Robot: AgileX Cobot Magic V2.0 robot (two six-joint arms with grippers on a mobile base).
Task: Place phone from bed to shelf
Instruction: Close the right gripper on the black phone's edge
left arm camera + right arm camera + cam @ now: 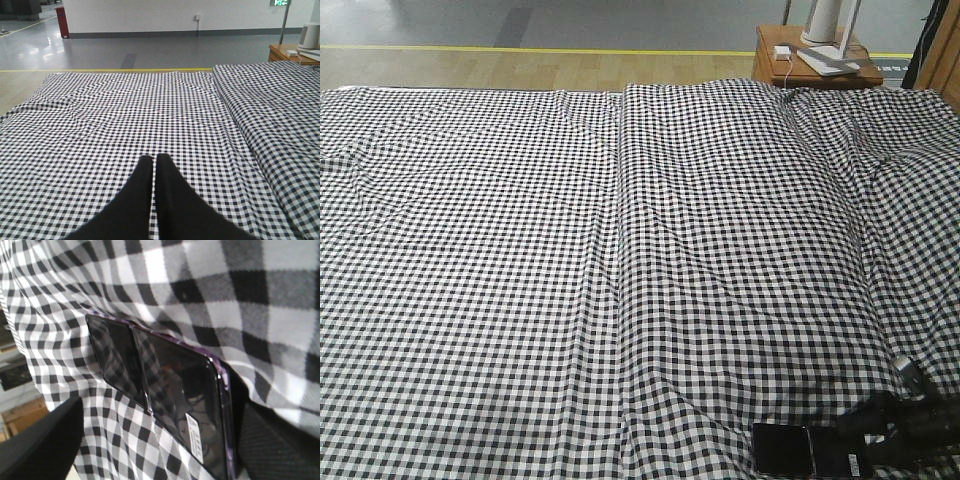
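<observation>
My right pincer (160, 412) is down at the near right corner of the bed (520, 250), spread wide and pinching nothing. The phone (165, 375) lies flat on the checked sheet directly ahead of it, between my two fingers: the left finger (40, 440) stands off with a strip of sheet showing between it and the glass, while the right-hand one looks to sit just beside, perhaps touching, the phone's rim. From my wrist, the phone's long axis runs away from me and slants to the left, the crease (140, 365) crosses it about halfway along, and the end with the white sticker (194, 440) is the one closest to my palm. In the front view the slab stretches sideways out from the pincer toward the middle of the bed.

My left pincer (152, 162) is pressed together, holding nothing, hanging over the other half of the bed and well apart from the phone, which its own camera does not show. So I judge the pick belongs to my right arm: close across the short width. The shelf appears in two of my views
</observation>
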